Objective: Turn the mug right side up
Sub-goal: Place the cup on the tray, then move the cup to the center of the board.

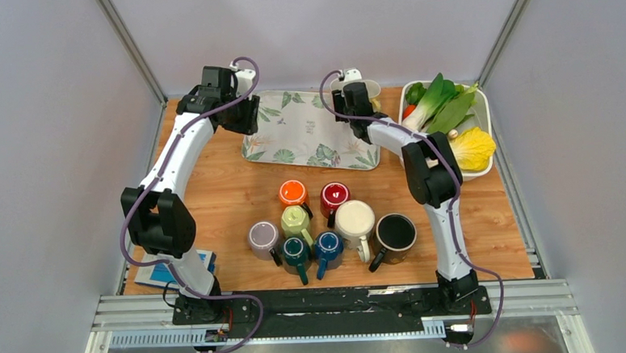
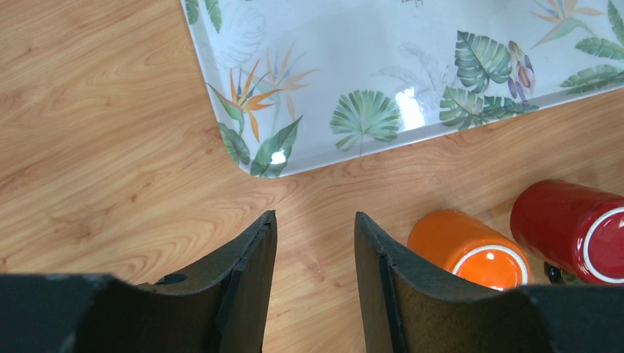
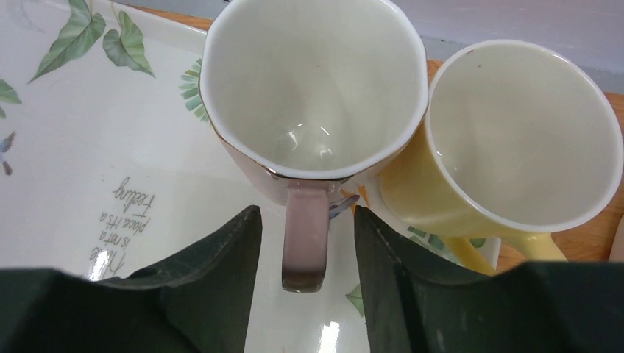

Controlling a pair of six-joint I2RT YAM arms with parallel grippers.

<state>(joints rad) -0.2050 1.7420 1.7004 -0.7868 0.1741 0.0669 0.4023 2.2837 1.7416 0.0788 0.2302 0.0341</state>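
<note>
Top view: the right arm [image 1: 388,132] reaches to the tray's [image 1: 307,132] far corner, where the mug is mostly hidden, probably upright.

Left wrist view: the left fingers [image 2: 246,272] hang parted and empty over the counter [image 2: 96,147], out of the way.

Right wrist view: the pink mug [image 3: 313,88] stands mouth-up on the tray. Its handle [image 3: 305,235] sits between the released right fingers [image 3: 228,272], untouched, so the turn looks done.

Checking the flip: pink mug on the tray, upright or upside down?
Upright. The right wrist view looks into the open mouth of the pink mug, its interior empty; it stands on the tray beside the yellow mug.
</note>
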